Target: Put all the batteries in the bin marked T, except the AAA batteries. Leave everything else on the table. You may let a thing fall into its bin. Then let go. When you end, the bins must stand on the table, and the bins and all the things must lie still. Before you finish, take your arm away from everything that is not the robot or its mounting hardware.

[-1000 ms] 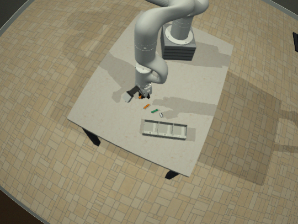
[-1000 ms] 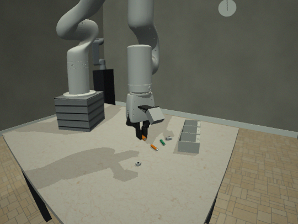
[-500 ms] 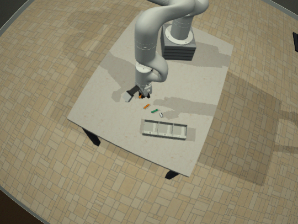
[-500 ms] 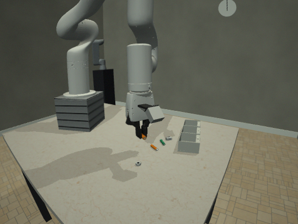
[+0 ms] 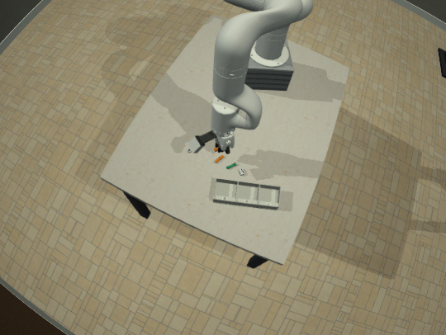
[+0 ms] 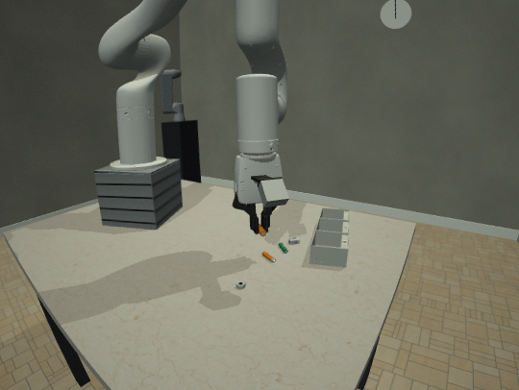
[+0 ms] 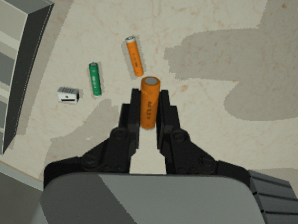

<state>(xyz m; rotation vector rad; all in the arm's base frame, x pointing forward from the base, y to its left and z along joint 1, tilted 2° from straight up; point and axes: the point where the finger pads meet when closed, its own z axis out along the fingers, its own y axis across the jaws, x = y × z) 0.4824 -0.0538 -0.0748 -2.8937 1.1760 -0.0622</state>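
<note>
My gripper (image 7: 149, 102) is shut on a thick orange battery (image 7: 149, 100) and holds it above the table; it also shows in the exterior view (image 6: 261, 230) and the top view (image 5: 216, 148). A thinner orange battery (image 7: 135, 56) lies on the table ahead of the fingers, also in the exterior view (image 6: 268, 256). A green battery (image 7: 96, 78) (image 6: 283, 248) lies beside it. A small grey-white block-shaped item (image 7: 68, 95) (image 6: 294, 240) lies nearer the bins. The grey three-compartment bin row (image 6: 330, 236) (image 5: 246, 193) stands to the right in the exterior view; its letter marks are not readable.
A small metal nut (image 6: 240, 285) lies on the table away from the bins. The arm's base block (image 6: 138, 192) stands at the back left of the table.
</note>
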